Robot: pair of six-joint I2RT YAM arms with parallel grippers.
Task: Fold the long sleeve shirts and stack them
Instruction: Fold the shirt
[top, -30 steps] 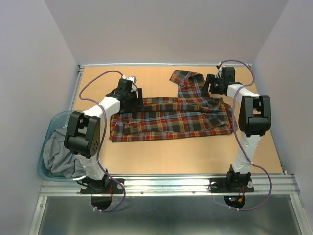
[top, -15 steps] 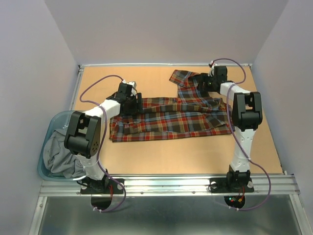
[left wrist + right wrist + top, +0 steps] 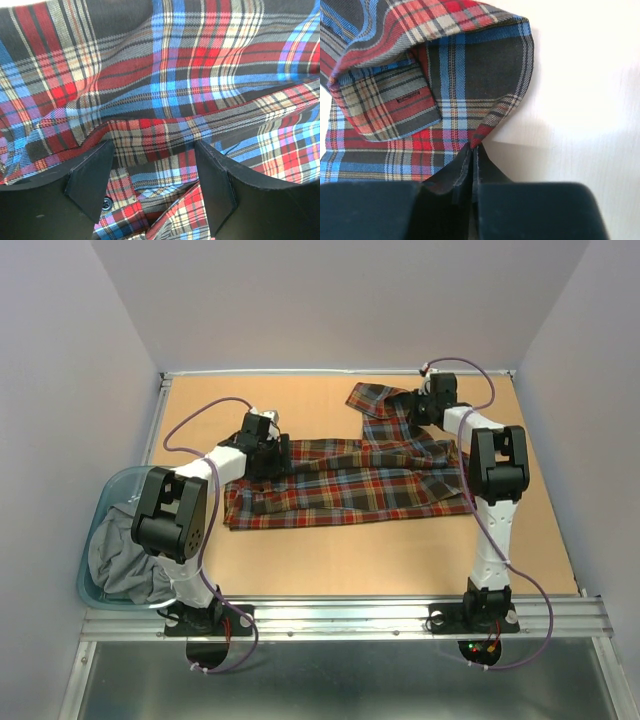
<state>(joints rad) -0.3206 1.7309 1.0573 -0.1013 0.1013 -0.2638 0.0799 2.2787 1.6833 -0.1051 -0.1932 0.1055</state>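
Plaid shirt [image 3: 350, 480] lies mid-table [image 3: 400, 555], loosely folded over on itself. One sleeve [image 3: 385, 405] trails toward the far edge, and the right gripper [image 3: 471, 152] has its fingers pressed together on the sleeve's hem: looks like a pinch. Left gripper [image 3: 155, 172] rests on the shirt's far-left part, fingers apart. Grey cloth [image 3: 120, 565] sits in the bin [image 3: 90, 540]. No stack started; nearly everything's left.

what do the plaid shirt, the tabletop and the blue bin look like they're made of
The plaid shirt: soft woven cloth, likely flannel; matte, with visible weave and loose folds. The tabletop: probably wood or fibreboard; flat, matte tan, no clear grain. The blue bin: seemingly translucent plastic; smooth, slightly glossy walls.
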